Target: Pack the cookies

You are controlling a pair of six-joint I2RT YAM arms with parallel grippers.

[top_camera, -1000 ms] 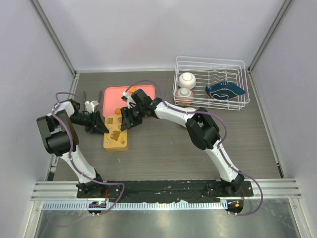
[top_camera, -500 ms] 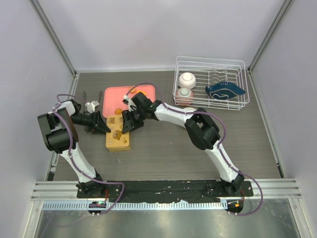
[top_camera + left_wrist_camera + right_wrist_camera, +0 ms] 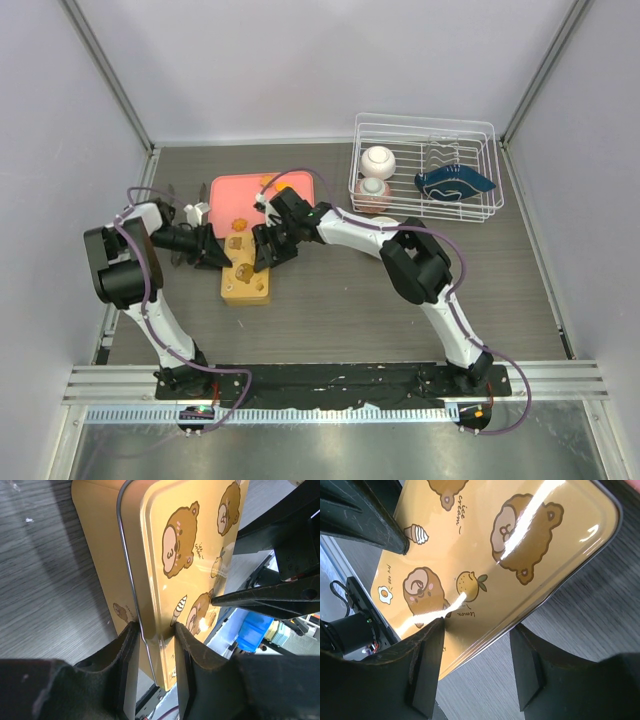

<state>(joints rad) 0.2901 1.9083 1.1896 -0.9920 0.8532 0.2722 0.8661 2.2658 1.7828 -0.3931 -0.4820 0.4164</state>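
Observation:
A yellow tin (image 3: 247,284) printed with brown bears lies on the table in front of the pink tray (image 3: 285,190). My left gripper (image 3: 216,254) (image 3: 152,627) is shut on the tin's (image 3: 190,555) left edge, one finger on the lid and one on the side wall. My right gripper (image 3: 266,252) (image 3: 479,627) stands open astride the tin's (image 3: 485,540) opposite edge. Its one fingertip (image 3: 439,624) rests on the lid; the other hangs beside the tin above the table. Three orange cookies (image 3: 240,224) (image 3: 268,181) lie on the pink tray. What the tin holds is hidden.
A white wire dish rack (image 3: 480,130) stands at the back right with a white pot (image 3: 378,160), a pinkish cup (image 3: 372,190) and a dark blue dish (image 3: 455,183). Two slim dark objects (image 3: 170,196) lie left of the tray.
The tin has slid a little to the right and nearer, and both grippers have moved with it. The left arm has stretched out further.

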